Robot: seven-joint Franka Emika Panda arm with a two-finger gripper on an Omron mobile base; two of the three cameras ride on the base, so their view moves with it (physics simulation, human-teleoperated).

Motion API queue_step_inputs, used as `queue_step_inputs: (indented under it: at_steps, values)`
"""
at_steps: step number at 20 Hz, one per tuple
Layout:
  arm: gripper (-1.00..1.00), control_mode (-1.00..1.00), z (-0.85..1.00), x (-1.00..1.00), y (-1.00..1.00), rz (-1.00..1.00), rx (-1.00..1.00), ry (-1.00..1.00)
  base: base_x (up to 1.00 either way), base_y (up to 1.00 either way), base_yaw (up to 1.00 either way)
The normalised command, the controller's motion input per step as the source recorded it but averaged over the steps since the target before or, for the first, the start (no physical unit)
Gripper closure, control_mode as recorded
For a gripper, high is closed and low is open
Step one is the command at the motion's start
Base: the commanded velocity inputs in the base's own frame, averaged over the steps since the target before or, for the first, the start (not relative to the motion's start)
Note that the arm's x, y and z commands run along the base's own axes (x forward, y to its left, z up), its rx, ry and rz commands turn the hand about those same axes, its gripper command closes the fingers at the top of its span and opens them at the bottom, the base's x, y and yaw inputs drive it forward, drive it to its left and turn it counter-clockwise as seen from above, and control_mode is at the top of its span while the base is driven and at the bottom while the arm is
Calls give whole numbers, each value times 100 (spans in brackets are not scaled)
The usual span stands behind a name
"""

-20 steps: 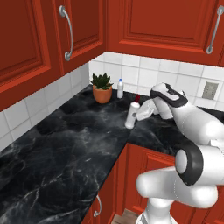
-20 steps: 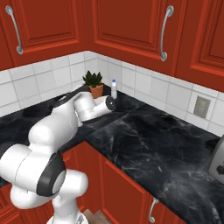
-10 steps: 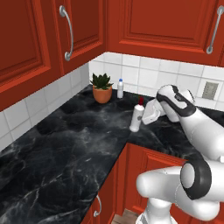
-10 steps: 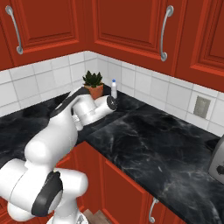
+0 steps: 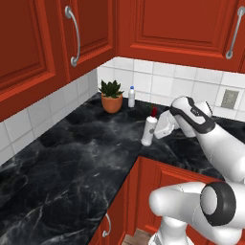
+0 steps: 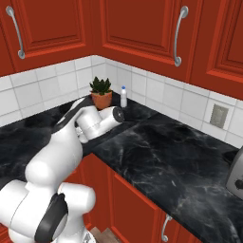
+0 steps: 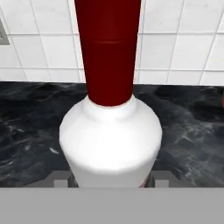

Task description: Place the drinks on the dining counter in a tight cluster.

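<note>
A white red-capped bottle (image 5: 149, 130) stands upright just at the black worktop (image 5: 81, 158) near its inner corner edge. My gripper (image 5: 159, 129) is shut on its body from the right. In the hand view the bottle (image 7: 111, 140) looms close between my fingertips (image 7: 59, 179), its red neck rising to the top edge. A small pale blue-capped bottle (image 5: 131, 97) stands by the tiled wall, and it shows again (image 6: 123, 97) in the right base view. The dining counter is out of view.
A potted plant (image 5: 111, 97) sits in the corner next to the small bottle. Red cupboards hang above the worktop. A wall socket (image 6: 219, 116) is set in the tiles, and a toaster (image 6: 236, 173) stands at the far right.
My hand has drifted a little to the right with the white bottle in it. The arm's elbow has swung outward.
</note>
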Motion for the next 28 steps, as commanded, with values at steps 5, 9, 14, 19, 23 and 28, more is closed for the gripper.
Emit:
queue_step_inputs:
  at_steps: [5,9,14,19,23,28]
  values:
    - [100,100,0,-2,0,0,0,0,-42,0,1]
    - [100,100,0,0,0,0,0,0,-75,0,0]
    - [100,100,0,0,0,0,0,0,-80,0,0]
    - [100,100,0,0,0,0,0,0,-88,0,0]
    - [100,100,0,0,0,0,0,0,-94,0,-3]
    - [100,100,0,0,0,0,0,0,-94,0,-4]
